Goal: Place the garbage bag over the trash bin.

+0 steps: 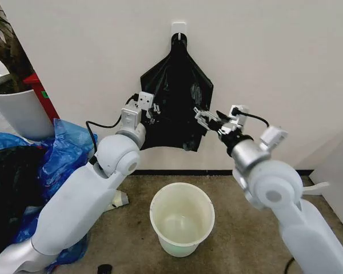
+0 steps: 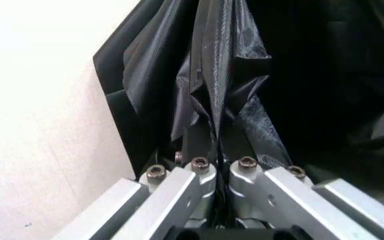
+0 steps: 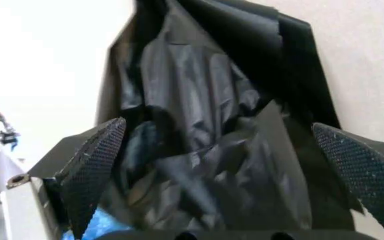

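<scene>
A flat black bundle (image 1: 180, 63) hangs on the wall from a white hook (image 1: 179, 27). Its front layer is wrinkly, glossy black film, the garbage bag (image 1: 182, 123) (image 2: 232, 75) (image 3: 199, 150). At the film's left edge my left gripper (image 1: 148, 108) (image 2: 219, 150) is shut, pinching a fold of it. By the right edge my right gripper (image 1: 203, 117) (image 3: 225, 170) is open, its mesh pads (image 3: 95, 160) standing on either side of the crumpled film without touching it. The off-white trash bin (image 1: 180, 245) stands upright and empty on the floor below, between my arms.
At the left stand a large white plant pot (image 1: 14, 111), a red object (image 1: 43, 94), bright blue plastic bags (image 1: 63, 148) and a dark heap (image 1: 8, 177). A small black item (image 1: 104, 267) lies on the brown carpet near the bin.
</scene>
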`<state>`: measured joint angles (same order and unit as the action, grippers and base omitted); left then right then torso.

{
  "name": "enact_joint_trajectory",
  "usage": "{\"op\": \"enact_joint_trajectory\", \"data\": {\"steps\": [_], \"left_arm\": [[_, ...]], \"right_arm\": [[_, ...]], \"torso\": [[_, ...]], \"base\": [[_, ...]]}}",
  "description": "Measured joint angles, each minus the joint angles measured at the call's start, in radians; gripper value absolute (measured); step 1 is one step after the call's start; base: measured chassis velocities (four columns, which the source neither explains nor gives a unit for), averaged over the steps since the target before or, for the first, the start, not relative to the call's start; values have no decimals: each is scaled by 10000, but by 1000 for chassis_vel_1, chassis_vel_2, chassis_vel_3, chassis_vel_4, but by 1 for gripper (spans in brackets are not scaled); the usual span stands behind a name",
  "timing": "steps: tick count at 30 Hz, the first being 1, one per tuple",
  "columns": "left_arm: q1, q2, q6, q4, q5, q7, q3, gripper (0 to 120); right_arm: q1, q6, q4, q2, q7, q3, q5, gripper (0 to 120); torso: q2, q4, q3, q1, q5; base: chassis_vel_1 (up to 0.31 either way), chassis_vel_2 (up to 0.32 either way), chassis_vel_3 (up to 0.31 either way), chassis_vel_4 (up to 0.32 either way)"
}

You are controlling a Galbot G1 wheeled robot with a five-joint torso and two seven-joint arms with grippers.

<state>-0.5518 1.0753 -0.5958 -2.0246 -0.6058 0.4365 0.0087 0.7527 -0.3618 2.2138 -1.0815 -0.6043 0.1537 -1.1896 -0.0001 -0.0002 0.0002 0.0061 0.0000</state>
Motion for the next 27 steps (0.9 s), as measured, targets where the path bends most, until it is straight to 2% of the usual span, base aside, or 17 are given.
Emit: {"op": "enact_joint_trajectory", "data": {"steps": [8, 18, 21, 27], "left_arm": [[-54, -5, 35, -100, -2, -31, -75, 0], [-197, -28, 102, -175, -16, -87, -380, 0], [-249, -47, 114, -212, -18, -106, -420, 0], [-337, -138, 125, -321, -57, -95, -547, 0]], "right_arm": [[-432, 2, -1208, -191, 91, -253, 471, 100], [-61, 118, -1380, -349, 296, -239, 281, 100], [-26, 199, -1380, -371, 383, -233, 251, 93], [174, 296, -1402, -415, 918, -194, 297, 67]], "torso": [[0, -2, -1, 0, 0], [0, -3, -2, -1, 0], [0, -2, -2, -2, 0], [0, -2, -2, -2, 0]], "base": [[0, 0, 0, 0], [0, 0, 0, 0], [0, 0, 0, 0], [0, 0, 0, 0]]}}
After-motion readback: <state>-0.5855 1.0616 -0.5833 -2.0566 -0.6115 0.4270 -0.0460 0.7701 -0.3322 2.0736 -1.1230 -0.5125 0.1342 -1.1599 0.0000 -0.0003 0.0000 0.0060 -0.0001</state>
